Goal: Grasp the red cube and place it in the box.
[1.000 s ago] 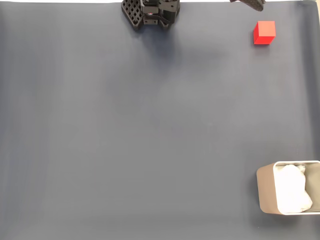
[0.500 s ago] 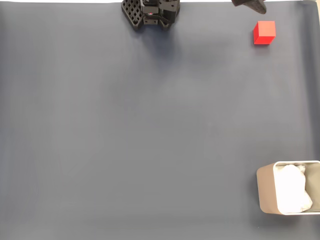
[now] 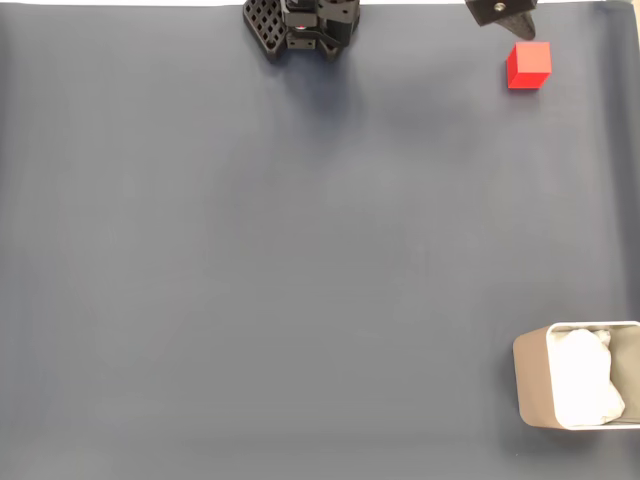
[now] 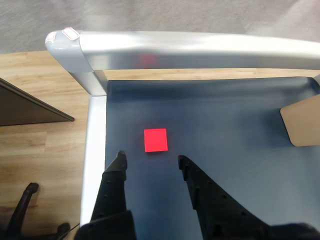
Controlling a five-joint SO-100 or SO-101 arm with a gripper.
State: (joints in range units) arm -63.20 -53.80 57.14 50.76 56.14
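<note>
1. In the fixed view, look at the top right: the gripper (image 3: pixel 517 28) has pushed further into the picture over the last second, and its dark tip now sits just above the red cube (image 3: pixel 528 65), close to it but not touching as far as you can tell. The red cube itself has not shifted; it rests flat on the dark blue mat (image 3: pixel 300 260) near the top right corner. The box (image 3: pixel 530 385) stays at the bottom right, cut by the picture's edge, with its crumpled white lining (image 3: pixel 583 376) showing inside, well apart from the cube. The other arm's black gripper (image 3: pixel 300 22) sits at the top centre. You cannot read the finger opening from this angle.

2. In the wrist view, the gripper (image 4: pixel 150 159) points at the red cube (image 4: pixel 155 140), which lies just ahead of the two black fingertips (image 4: pixel 119 159) and roughly centred between them. The fingers stand wide, with a gap broader than the cube, and hold nothing. A pale metal rail (image 4: pixel 190 50) borders the mat beyond the cube.

3. What this means for you: the approach looks nearly lined up. Judging from these views, you need to advance and lower so the cube sits between the fingers before closing. Watch the left finger, which is near the mat's edge.
</note>
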